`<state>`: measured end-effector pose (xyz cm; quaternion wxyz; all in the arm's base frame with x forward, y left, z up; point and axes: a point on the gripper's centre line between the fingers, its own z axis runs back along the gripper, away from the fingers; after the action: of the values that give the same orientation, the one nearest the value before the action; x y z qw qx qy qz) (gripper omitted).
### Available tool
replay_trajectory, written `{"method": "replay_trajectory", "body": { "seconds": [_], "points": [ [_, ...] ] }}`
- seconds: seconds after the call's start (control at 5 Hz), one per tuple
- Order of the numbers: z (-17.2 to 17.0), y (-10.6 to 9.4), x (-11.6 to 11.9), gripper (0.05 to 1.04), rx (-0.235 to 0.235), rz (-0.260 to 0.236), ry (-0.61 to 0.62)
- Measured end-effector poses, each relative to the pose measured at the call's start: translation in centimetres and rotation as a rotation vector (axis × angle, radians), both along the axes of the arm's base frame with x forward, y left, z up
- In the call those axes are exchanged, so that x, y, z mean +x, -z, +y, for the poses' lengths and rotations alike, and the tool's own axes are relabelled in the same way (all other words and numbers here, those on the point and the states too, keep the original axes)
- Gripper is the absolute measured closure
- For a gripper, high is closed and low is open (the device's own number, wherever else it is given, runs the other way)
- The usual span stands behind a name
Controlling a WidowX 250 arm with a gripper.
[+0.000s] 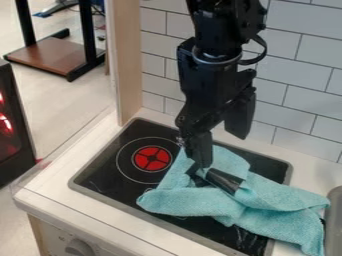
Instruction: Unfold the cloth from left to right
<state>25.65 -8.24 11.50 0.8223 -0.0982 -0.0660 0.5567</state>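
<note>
Reads as open at the gripper: fingers apart, pointing down over the cloth; contact, cannot tell. Teal, crumpled and folded over itself, with loose creases and a rounded lobe at left. Lies across the right part of the stovetop and runs onto the counter at right. Dark patch among the folds, nature undetermined. Comes in from the top edge with the arm, near upright. Red burner left of the cloth. At right edge, part of a grey rim; contents, cannot tell.
</note>
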Motion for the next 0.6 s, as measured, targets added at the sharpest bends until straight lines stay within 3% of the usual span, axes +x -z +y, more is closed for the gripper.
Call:
{"method": "replay_trajectory", "body": {
  "seconds": [0.2, 0.6],
  "points": [
    [0.0, 0.7, -0.3, 0.083, 0.009, 0.025, -0.003],
    [0.3, 4.8, 1.4, 0.083, 0.098, 0.097, -0.055]
  ]
}}
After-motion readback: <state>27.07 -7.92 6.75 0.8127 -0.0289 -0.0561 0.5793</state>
